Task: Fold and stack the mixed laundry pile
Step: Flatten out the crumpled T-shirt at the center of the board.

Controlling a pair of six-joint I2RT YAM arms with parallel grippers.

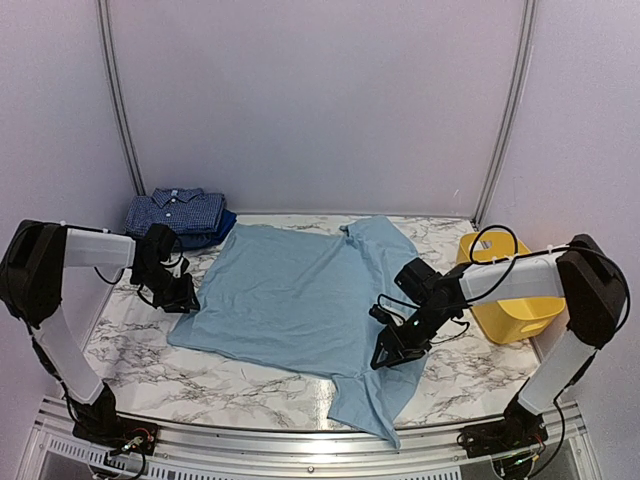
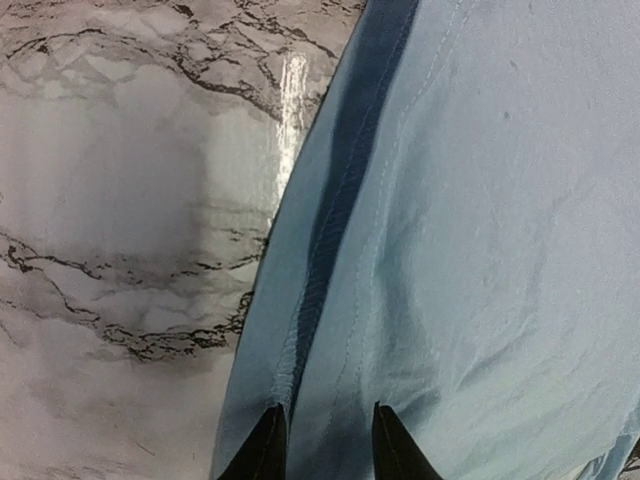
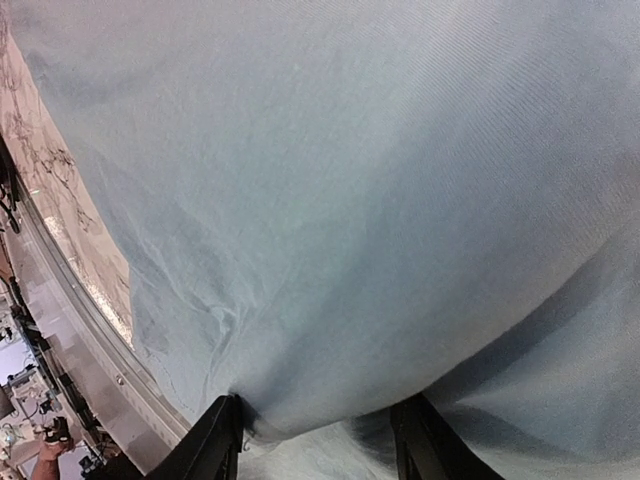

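Observation:
A plain light-blue T-shirt (image 1: 290,300) lies spread across the marble table (image 1: 140,345), its lower right part hanging toward the front edge. My left gripper (image 1: 183,298) rests at the shirt's left edge. In the left wrist view this gripper (image 2: 328,440) has its jaws a little apart, with the hem of the T-shirt (image 2: 480,250) lying flat between them. My right gripper (image 1: 385,355) sits on the shirt's right side. Seen from the right wrist, that gripper (image 3: 318,440) is half open astride a raised fold of the T-shirt (image 3: 350,200). A folded navy checked shirt (image 1: 180,212) lies at the back left on a dark-blue piece (image 1: 222,228).
A yellow plastic tub (image 1: 510,310) stands at the right edge, just behind my right arm. The metal front rail (image 3: 80,330) runs close below the right gripper. Bare marble (image 2: 120,200) lies left of the T-shirt's hem.

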